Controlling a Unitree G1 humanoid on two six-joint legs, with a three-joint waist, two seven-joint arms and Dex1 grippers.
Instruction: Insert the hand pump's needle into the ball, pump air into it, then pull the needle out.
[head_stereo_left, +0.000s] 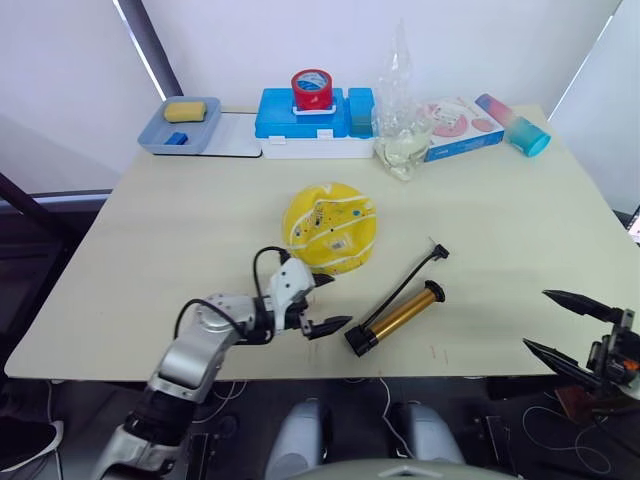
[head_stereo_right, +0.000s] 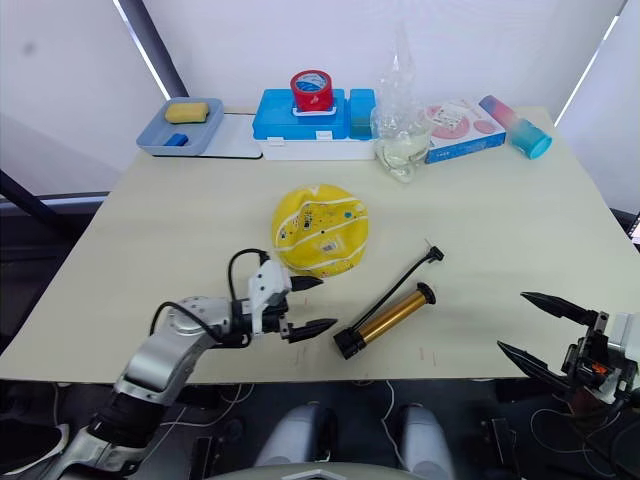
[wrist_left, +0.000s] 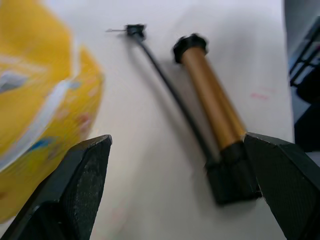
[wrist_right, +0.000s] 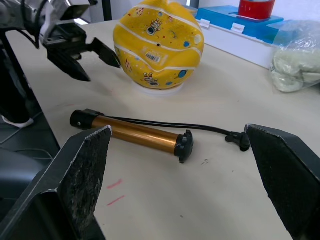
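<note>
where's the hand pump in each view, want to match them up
Left eye view: hand pump lies on the table, right of the left end effector.
Right eye view: same spot, below and right of the ball.
Left wrist view: gold tube runs diagonally, right of centre.
Right wrist view: lies crosswise, in front of the ball.
Shared landmark: the yellow ball.

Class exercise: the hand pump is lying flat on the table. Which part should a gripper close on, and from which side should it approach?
Grip the hand pump mid-barrel on its gold tube, coming from above with fingers across its width. The tube lies flat and bare there; its thin hose runs alongside, so avoid pinching it.
</note>
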